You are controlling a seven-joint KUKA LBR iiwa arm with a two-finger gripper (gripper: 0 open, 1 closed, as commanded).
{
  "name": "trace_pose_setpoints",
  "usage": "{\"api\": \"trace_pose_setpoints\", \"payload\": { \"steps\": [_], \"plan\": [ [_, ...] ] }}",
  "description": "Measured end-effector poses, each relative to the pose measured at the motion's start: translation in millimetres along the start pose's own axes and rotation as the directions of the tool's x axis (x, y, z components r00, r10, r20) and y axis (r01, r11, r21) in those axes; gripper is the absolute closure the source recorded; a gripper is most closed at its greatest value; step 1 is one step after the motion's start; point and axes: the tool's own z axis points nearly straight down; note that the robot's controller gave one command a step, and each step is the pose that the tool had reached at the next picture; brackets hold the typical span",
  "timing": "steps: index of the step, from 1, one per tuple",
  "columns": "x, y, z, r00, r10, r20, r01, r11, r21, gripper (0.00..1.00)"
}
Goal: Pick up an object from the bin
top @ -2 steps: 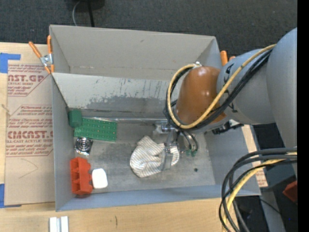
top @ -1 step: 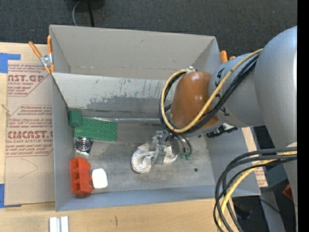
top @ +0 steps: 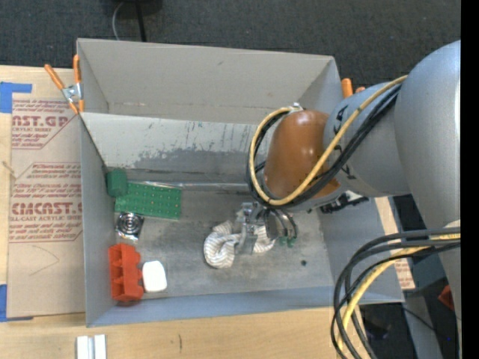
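The bin (top: 97, 200) is dull grey sheet metal with a scuffed floor and sloping walls. Near the middle of its floor lies a rope (top: 219, 250): white, braided and knotted into a soft, lumpy bundle. The gripper (top: 254, 229) is down low at the rope's right end, its grey metal tip overlapping the cord there, while the thick knot lies just to its left. Whether the gripper is wide, narrow or holding the rope cannot be told. Above it sits the arm's smooth, rounded orange-brown cover (top: 293, 155), ringed by looped yellow and black cables (top: 258, 148).

Well apart on the left lie a flat green studded plate (top: 153, 199), a small round ridged metal disc (top: 129, 224), a red plastic block (top: 124, 272) and, touching it, a white block (top: 155, 277) with rounded corners.
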Motion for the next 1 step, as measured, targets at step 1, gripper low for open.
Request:
{"api": "trace_pose_setpoints", "payload": {
  "steps": [1],
  "plan": [
    [12.1,2.4,-157.8,0.999,-0.049,0.005,0.049,0.999,0.000,1.00]
  ]
}}
